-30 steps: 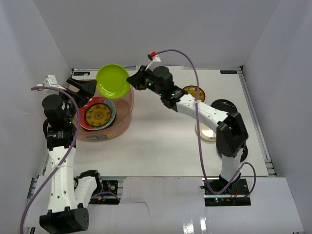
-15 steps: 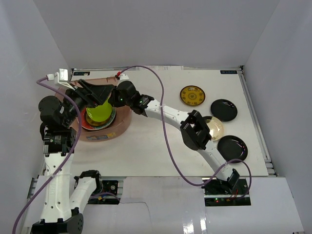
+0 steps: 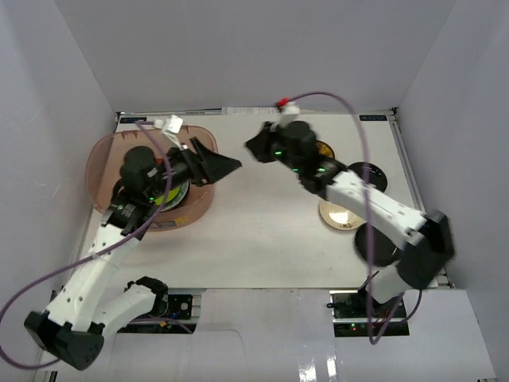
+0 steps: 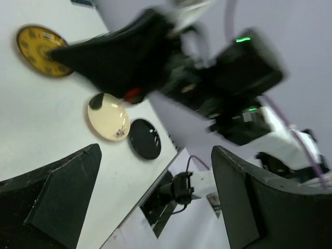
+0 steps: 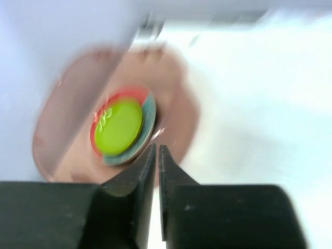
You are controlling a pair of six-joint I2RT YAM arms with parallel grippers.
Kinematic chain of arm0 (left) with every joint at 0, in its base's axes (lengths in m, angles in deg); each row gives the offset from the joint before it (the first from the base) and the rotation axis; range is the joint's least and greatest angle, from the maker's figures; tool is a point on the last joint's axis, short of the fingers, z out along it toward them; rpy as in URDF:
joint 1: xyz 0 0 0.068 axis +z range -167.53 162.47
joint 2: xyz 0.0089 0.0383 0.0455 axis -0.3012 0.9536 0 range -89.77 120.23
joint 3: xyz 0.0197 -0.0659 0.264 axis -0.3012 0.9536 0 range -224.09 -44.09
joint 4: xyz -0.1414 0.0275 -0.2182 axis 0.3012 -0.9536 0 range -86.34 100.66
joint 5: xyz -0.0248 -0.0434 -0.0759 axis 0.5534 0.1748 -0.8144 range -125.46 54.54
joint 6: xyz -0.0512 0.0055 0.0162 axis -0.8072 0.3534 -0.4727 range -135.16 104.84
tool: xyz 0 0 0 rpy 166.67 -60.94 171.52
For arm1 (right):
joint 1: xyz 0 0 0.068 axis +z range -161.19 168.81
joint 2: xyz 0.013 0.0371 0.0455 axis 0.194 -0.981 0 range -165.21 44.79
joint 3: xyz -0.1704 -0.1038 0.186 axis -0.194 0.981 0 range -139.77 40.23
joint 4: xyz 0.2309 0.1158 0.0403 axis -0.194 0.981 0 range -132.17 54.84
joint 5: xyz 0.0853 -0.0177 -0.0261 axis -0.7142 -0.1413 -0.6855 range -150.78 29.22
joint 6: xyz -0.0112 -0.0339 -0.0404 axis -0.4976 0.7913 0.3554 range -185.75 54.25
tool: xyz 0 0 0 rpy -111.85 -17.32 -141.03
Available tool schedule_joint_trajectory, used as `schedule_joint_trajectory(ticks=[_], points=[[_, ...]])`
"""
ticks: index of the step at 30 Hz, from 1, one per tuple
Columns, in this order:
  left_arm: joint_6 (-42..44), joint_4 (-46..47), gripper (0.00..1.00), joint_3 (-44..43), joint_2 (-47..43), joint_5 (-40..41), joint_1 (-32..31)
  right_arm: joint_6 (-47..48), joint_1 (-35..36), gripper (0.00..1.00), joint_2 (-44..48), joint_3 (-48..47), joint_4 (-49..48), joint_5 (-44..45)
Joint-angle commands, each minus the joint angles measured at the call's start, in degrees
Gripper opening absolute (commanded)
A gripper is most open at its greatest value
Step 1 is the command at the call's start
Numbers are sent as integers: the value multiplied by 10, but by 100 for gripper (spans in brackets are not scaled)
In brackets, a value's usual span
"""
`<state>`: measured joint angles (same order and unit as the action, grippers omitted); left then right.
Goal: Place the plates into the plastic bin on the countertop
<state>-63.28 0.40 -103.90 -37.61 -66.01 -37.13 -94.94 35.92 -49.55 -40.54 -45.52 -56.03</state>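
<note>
My white countertop [image 3: 262,231] carries the pinkish bin [image 3: 99,155] at its left, with a lime plate [image 5: 119,127] stacked on a red-and-teal plate [image 5: 149,111] inside. A yellow plate [image 4: 39,44], a cream plate [image 4: 108,116] and two black plates [image 4: 144,138] lie to the right. They look stiff, glossy and probably breakable, so I'd pinch one by its rim. My left gripper [image 3: 225,157] gapes wide, empty. My right gripper [image 5: 158,150] shows only a slit and holds nothing.

White arm links [image 3: 374,203], black joints [image 3: 429,251], purple cables [image 3: 334,94], green status lights [image 4: 242,39], black claw fingers [image 4: 57,192].
</note>
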Motion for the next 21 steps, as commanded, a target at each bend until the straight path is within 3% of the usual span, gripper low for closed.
schedule_joint_trajectory(ticks=[1,3,6,8,12,15,21], points=[[33,4,98,-11,70,152,-176,2,-104,8,195,166,-55,40],[59,5,98,-28,158,202,-274,-15,-210,8,331,312,-44,30],[58,11,91,-58,289,249,-321,-19,-344,8,476,439,1,23],[51,37,84,-69,346,265,-345,-8,-402,8,533,472,24,0],[43,65,82,-137,512,261,-358,4,-538,14,555,498,75,-117],[43,70,82,-177,577,264,-360,-2,-585,19,557,512,74,-178],[39,80,81,-277,710,247,-357,-14,-592,25,551,518,63,-219]])
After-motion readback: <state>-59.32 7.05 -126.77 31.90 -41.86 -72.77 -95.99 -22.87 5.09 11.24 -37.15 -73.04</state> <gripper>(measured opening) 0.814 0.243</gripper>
